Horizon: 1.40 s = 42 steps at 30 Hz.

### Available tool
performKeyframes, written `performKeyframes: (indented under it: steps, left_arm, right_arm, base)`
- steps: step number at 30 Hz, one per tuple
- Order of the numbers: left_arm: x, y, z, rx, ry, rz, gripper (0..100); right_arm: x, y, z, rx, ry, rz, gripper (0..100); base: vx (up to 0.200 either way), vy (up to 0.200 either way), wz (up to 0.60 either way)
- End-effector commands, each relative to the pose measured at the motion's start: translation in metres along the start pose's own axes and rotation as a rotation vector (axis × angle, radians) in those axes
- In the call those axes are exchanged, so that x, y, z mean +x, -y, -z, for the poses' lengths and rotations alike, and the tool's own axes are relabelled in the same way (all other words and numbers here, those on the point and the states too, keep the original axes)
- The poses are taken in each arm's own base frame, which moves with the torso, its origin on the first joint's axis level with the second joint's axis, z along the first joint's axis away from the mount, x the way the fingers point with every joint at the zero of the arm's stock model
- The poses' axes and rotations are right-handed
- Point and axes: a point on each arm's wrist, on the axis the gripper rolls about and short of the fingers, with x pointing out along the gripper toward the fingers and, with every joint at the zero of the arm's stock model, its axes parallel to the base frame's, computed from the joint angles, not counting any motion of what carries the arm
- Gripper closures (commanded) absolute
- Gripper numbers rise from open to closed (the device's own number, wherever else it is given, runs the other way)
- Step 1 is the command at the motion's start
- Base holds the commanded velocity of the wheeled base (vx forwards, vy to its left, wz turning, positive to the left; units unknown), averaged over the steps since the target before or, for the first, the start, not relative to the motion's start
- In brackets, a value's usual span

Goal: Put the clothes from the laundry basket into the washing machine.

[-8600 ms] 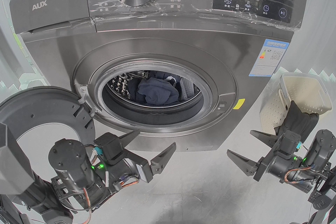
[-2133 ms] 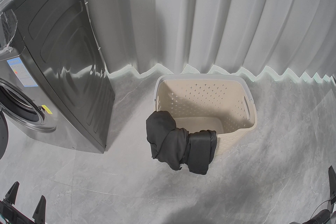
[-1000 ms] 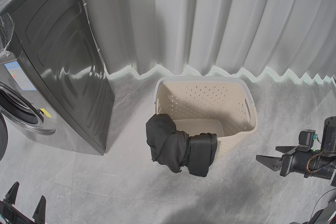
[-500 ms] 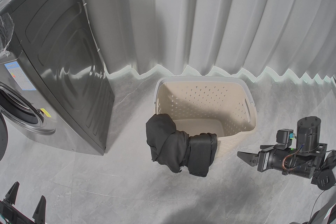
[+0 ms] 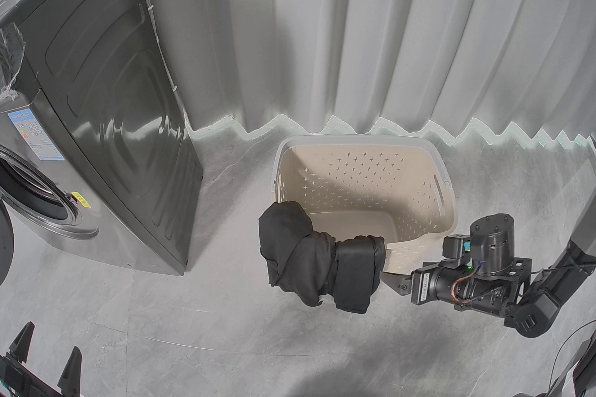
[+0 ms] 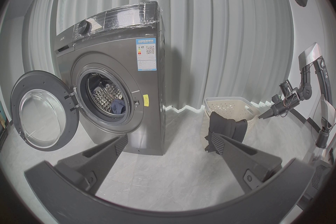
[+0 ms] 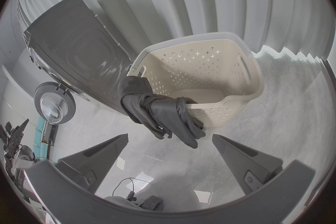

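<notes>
Dark grey cloth garment (image 5: 316,265) drapes over the near rim of the cream plastic laundry basket (image 5: 360,139); your right end effector (image 7: 168,139) hangs open beside it. Likely limp, light: pinch the bunch.

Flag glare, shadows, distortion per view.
Head view: backlight glows under the curtain hem; washer casts a shadow on it. Left wrist view: fisheye bowing, dark corners, glints on the washer's wrap. Right wrist view: same fisheye; bright patches on the floor.
</notes>
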Motion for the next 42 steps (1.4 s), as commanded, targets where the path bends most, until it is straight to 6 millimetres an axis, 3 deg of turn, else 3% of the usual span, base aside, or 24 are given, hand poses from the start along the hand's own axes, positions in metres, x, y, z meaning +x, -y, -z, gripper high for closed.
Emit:
performKeyframes:
  steps: [1,6,24,42]
  left_arm:
    - [0.0,0.0,0.005,-0.001,0.001,0.0,0]
    - [0.0,0.0,0.004,0.001,0.002,0.0,0]
    - [0.0,0.0,0.004,-0.001,0.002,0.0,0]
    - [0.0,0.0,0.005,-0.002,0.001,0.0,0]
  right_arm:
    - [0.027,-0.003,0.007,-0.006,-0.039,0.0,0]
    - [0.045,-0.004,0.005,-0.001,-0.034,0.001,0]
    - [0.104,0.002,0.025,0.003,-0.029,0.008,0]
    - [0.129,-0.001,0.03,-0.007,0.008,-0.006,0]
  base:
    - [0.0,0.0,0.0]
    - [0.0,0.0,0.0]
    - [0.0,0.0,0.0]
    - [0.0,0.0,0.0]
